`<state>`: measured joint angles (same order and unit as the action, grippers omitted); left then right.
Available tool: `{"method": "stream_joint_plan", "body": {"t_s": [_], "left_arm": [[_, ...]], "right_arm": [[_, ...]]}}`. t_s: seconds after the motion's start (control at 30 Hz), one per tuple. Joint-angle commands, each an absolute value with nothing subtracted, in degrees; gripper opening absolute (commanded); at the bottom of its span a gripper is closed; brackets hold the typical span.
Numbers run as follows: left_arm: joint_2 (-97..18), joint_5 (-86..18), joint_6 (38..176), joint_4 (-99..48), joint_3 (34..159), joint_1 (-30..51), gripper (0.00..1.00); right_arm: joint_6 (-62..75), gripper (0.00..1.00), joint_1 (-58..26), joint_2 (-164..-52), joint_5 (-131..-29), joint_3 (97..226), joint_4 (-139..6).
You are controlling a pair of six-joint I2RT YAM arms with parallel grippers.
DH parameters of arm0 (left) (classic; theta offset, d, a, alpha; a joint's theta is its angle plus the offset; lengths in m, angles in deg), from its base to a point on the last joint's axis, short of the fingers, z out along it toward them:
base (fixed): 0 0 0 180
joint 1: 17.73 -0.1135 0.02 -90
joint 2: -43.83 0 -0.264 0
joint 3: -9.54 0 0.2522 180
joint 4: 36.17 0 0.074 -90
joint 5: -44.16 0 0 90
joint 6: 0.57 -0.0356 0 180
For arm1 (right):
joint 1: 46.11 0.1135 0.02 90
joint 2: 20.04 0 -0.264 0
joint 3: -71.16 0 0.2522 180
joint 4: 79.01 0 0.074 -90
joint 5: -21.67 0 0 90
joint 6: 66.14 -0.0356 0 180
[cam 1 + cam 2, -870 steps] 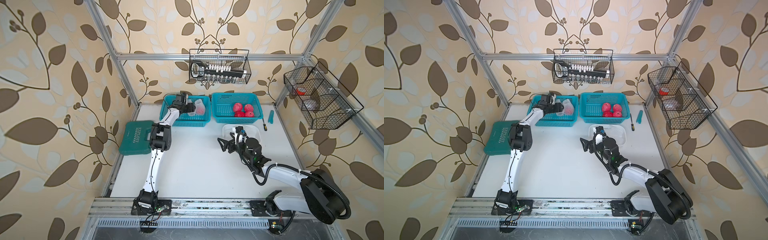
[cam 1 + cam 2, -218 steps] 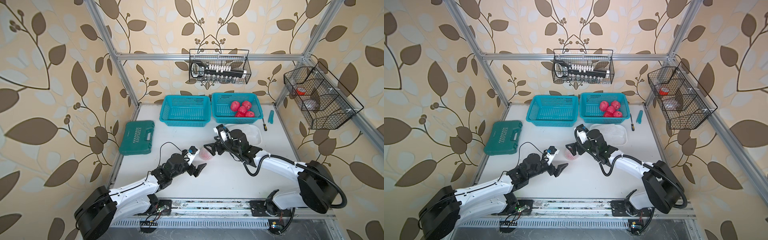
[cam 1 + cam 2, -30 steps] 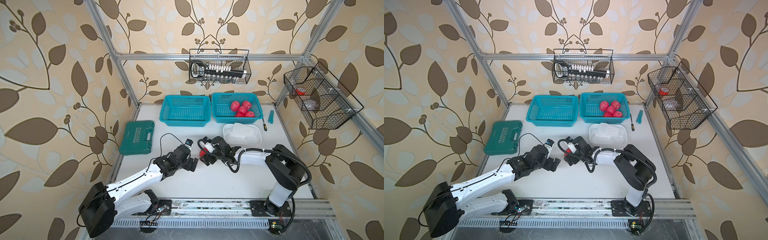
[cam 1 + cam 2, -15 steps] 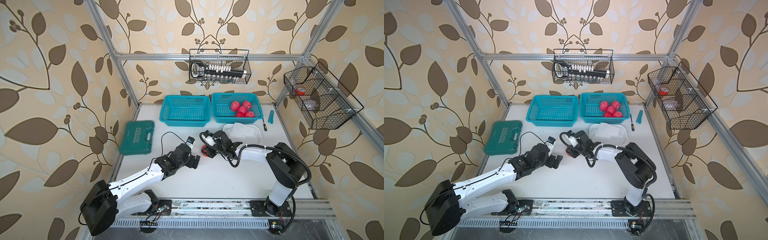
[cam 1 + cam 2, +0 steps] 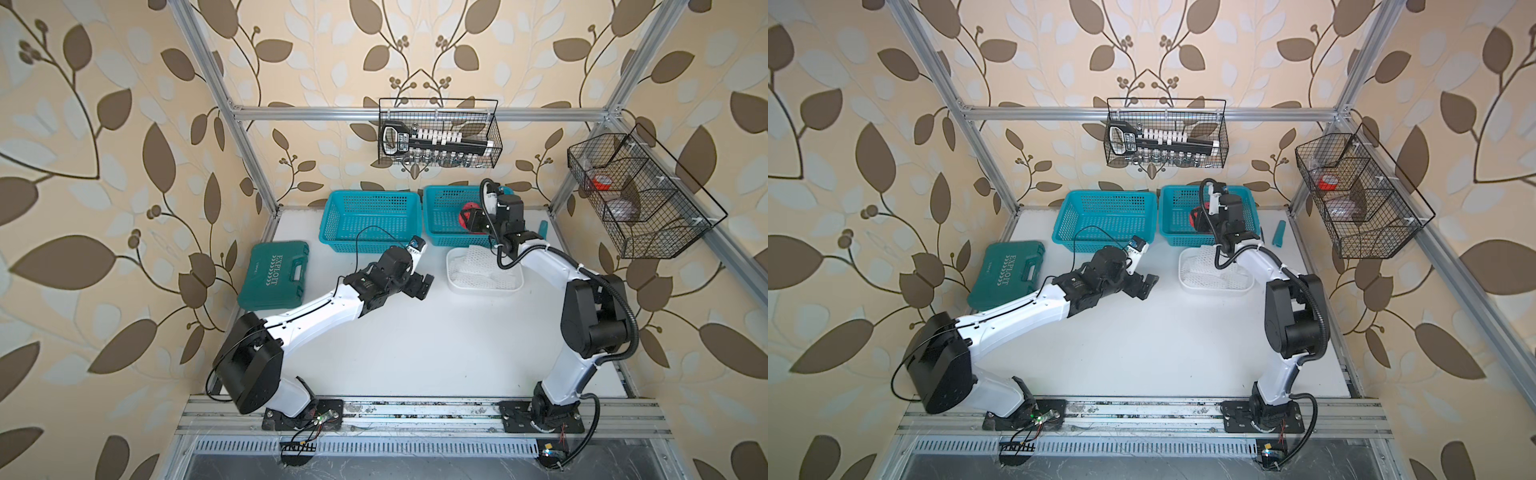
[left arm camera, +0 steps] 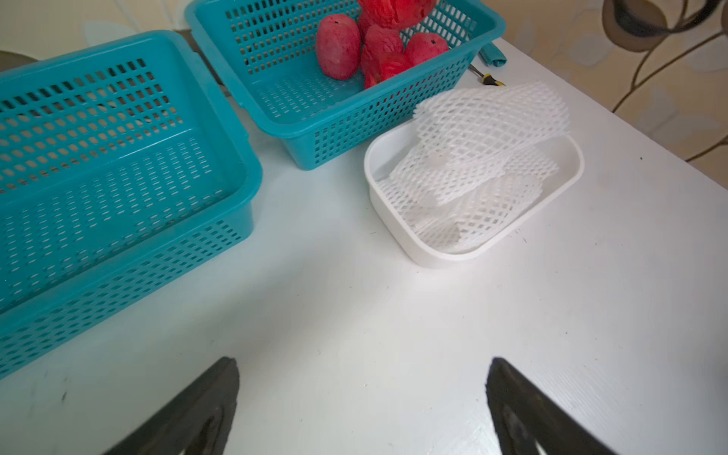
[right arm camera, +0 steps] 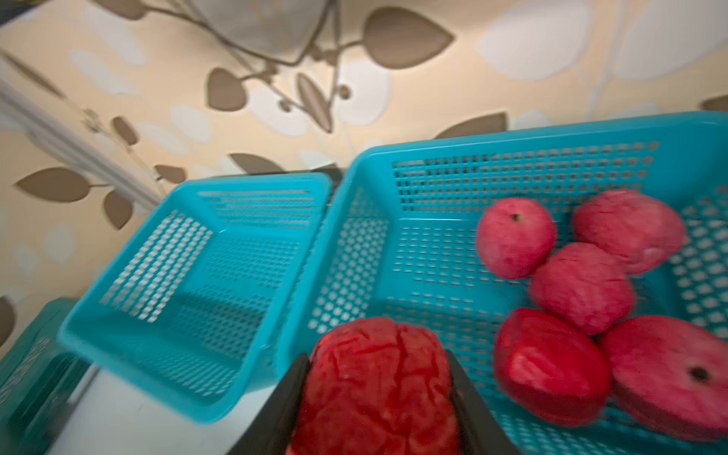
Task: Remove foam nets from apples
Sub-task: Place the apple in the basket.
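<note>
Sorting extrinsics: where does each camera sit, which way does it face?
Both top views: high over the front rail, looking down toward the back wall; left arm and right arm whole, right gripper over the right basket.
Left wrist: low over the table, facing the left basket and tray; open fingertips show.
Right wrist: above the right basket, facing the back wall; fingers clamp an apple.
Shared: wrist views both show loose apples.

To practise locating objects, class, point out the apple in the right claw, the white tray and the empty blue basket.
Held apple [image 7: 378,386]: right wrist view, wrinkled red skin.
White tray [image 6: 453,256]: left wrist view, outer wall.
Empty basket [image 5: 368,214]: a top view, bare floor.
</note>
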<state>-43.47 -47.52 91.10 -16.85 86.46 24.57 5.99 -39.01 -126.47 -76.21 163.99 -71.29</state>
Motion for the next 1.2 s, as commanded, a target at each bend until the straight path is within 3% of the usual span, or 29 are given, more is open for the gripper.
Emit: {"method": "stream_joint_plan", "body": {"t_s": [0.0, 0.2, 0.37, 0.4, 0.43, 0.77, 0.93, 1.17], "left_arm": [[-47.4, -42.0, 89.8, -18.0, 89.6, 24.2, 0.99], [-52.0, -42.1, 89.4, -20.0, 92.7, 24.2, 0.99], [-51.9, -44.0, 88.4, -20.9, 92.5, 23.8, 0.99], [-51.2, -44.5, 88.3, -21.5, 91.7, 23.5, 0.99], [-50.0, -45.2, 88.4, -22.7, 90.5, 23.0, 0.99], [-29.7, -54.9, 89.4, -33.7, 71.4, 13.4, 0.99], [-26.3, -58.3, 88.3, -37.5, 64.8, 10.3, 0.99], [-23.9, -68.6, 87.3, -37.2, 59.5, 10.0, 0.99]], "right_arm": [[3.4, 0.37, -40.8, -133.0, -72.3, 168.4, -67.3], [3.7, 0.4, -42.9, -142.0, -69.5, 178.5, -63.4], [2.5, 0.81, -43.7, -143.1, -70.1, 180.0, -63.1], [2.4, 0.94, -43.7, -142.1, -70.3, 179.6, -63.0], [2.3, 0.96, -43.7, -140.7, -70.6, 178.5, -63.6], [3.1, 1.0, -42.9, -117.0, -75.3, 163.0, -69.0], [3.1, 1.0, -42.9, -106.7, -75.0, 152.3, -73.6], [8.3, 0.99, -39.7, -93.5, -59.9, 130.5, -87.9]]}}
